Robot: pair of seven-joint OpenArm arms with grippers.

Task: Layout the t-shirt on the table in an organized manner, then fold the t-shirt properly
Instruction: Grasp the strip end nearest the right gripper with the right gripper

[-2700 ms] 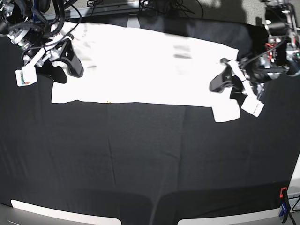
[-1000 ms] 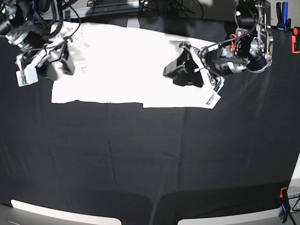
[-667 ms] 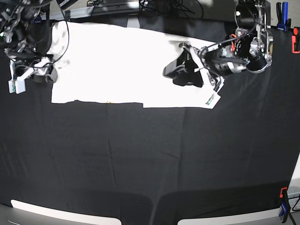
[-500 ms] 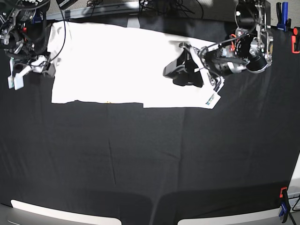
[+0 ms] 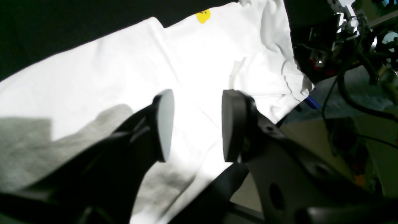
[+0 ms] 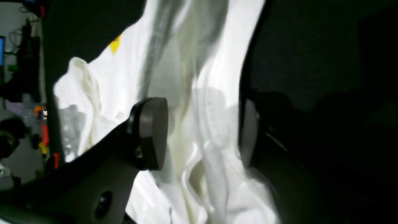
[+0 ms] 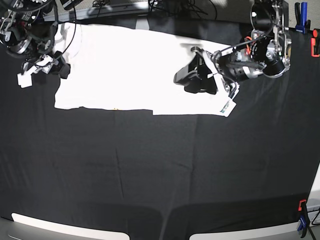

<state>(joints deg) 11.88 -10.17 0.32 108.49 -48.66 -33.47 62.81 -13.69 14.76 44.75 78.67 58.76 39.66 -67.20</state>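
Observation:
The white t-shirt [image 7: 125, 65] lies spread on the far half of the black table [image 7: 160, 170], its near hem fairly straight. My left gripper [image 7: 184, 80] hovers over the shirt's right part. In the left wrist view it [image 5: 196, 124] is open, with only flat cloth [image 5: 108, 71] showing behind the gap. My right gripper [image 7: 61, 67] is at the shirt's left edge, near the rumpled sleeve. In the right wrist view it [image 6: 200, 133] stands wide open, and bunched white cloth [image 6: 205, 77] shows between the pads without being pinched. A small yellow print spot [image 5: 203, 16] peeks out at the hem.
Red and blue clamps [image 7: 302, 12] sit at the far right corner, and another clamp [image 7: 301, 215] at the near right edge. White panels [image 7: 65, 227] line the near edge. Cables and arm bases crowd the back.
The right gripper swung out left off the shirt, then came back to its left edge, lower down. The left arm has held still this last second; earlier it carried the shirt's right side inward.

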